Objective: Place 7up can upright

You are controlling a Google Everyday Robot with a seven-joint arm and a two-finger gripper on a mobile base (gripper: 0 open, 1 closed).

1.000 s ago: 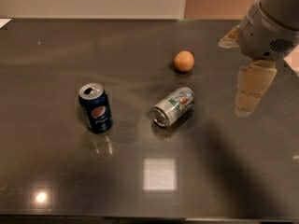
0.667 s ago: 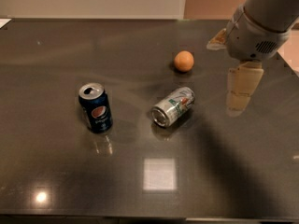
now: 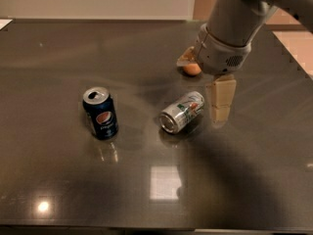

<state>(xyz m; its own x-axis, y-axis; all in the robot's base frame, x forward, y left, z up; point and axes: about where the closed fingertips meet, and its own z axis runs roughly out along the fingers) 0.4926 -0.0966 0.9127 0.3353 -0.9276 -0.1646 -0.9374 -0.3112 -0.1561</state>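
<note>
The 7up can (image 3: 182, 111) lies on its side near the middle of the dark table (image 3: 146, 180), with its silver top facing the front left. My gripper (image 3: 220, 109) hangs just to the right of the can, close beside it and well above the table, and holds nothing. The grey wrist (image 3: 225, 38) above it partly hides the small orange fruit (image 3: 191, 69).
A dark blue Pepsi can (image 3: 100, 112) stands upright to the left of the 7up can. The orange fruit sits behind the 7up can. The table's right edge (image 3: 293, 62) runs diagonally at the far right.
My arm has moved left and a little forward, from the table's right side to right beside the 7up can, now covering part of the orange fruit. The cans have not moved.
</note>
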